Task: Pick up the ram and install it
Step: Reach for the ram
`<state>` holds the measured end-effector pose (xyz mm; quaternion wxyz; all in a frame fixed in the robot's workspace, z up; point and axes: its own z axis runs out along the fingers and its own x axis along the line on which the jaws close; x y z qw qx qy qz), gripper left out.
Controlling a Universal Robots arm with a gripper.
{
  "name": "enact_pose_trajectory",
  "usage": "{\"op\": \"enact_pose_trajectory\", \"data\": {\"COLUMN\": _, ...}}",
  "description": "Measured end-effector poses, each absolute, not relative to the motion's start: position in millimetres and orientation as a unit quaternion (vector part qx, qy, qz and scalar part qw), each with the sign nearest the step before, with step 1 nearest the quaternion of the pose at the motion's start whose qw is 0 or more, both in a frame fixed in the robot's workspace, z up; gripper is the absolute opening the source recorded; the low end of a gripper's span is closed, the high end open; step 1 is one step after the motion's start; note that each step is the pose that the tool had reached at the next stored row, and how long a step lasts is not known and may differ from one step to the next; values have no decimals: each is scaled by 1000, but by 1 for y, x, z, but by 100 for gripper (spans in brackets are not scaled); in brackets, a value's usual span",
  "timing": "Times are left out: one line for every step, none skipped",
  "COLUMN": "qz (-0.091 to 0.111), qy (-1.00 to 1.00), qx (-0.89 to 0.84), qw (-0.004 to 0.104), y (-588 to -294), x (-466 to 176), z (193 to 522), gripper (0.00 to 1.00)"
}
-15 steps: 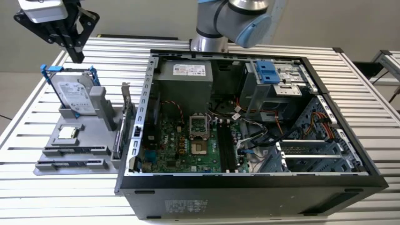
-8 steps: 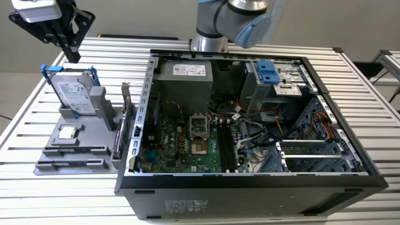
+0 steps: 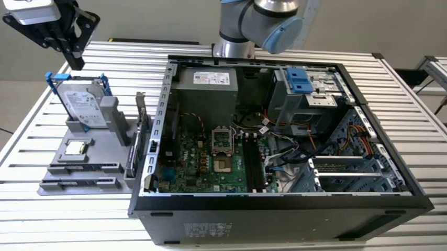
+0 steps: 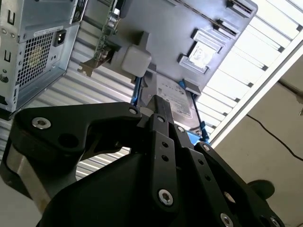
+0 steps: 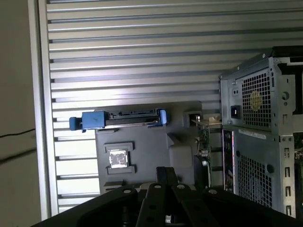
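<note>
The ram (image 3: pixel 149 137) reads as the thin dark sticks in the low gray holders at the front of the fixture (image 3: pixel 104 177). The metal bracket (image 3: pixel 137 120) belongs to the expansion card standing on edge at the case side, not to the ram.

The gripper (image 3: pixel 74 58) is high over the far end of the fixture, above the drive (image 3: pixel 84 107) and well apart from the ram. In both wrist views the fingers look pressed together with nothing between them.

Judgement: you are on the reach for the pick. Nothing is grasped, and the slots (image 3: pixel 252 162) on the board look unfilled.

To do it well:
- Spread the fingers before you descend, not over the stick.
- Turn the wrist so the pads face the stick's flat sides.
- Come straight down at mid-length.
- Take the top edge only. The stick sits low in its holder, away from the tall gray block.
- Pinch lightly and lift straight up, without twisting.
- Keep your path off the drive's blue rails and the chip (image 3: pixel 75 150).
</note>
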<state>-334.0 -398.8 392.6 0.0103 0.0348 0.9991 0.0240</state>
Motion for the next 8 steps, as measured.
{"op": "enact_pose_trajectory", "data": {"qz": 24, "qy": 999, "qx": 35, "qw": 10, "y": -399, "x": -335, "z": 393, "gripper": 0}}
{"op": "enact_pose_trajectory", "data": {"qz": 24, "qy": 999, "qx": 35, "qw": 10, "y": -399, "x": -336, "z": 393, "gripper": 0}}
{"op": "enact_pose_trajectory", "data": {"qz": 24, "qy": 999, "qx": 35, "qw": 10, "y": -399, "x": -337, "z": 393, "gripper": 0}}
{"op": "enact_pose_trajectory", "data": {"qz": 24, "qy": 999, "qx": 35, "qw": 10, "y": -399, "x": -338, "z": 393, "gripper": 0}}
{"op": "enact_pose_trajectory", "data": {"qz": 24, "qy": 999, "qx": 35, "qw": 10, "y": -399, "x": -339, "z": 393, "gripper": 0}}
{"op": "enact_pose_trajectory", "data": {"qz": 24, "qy": 999, "qx": 35, "qw": 10, "y": -399, "x": -340, "z": 393, "gripper": 0}}
{"op": "enact_pose_trajectory", "data": {"qz": 24, "qy": 999, "qx": 35, "qw": 10, "y": -399, "x": -341, "z": 393, "gripper": 0}}
{"op": "enact_pose_trajectory", "data": {"qz": 24, "qy": 999, "qx": 35, "qw": 10, "y": -399, "x": -342, "z": 393, "gripper": 0}}
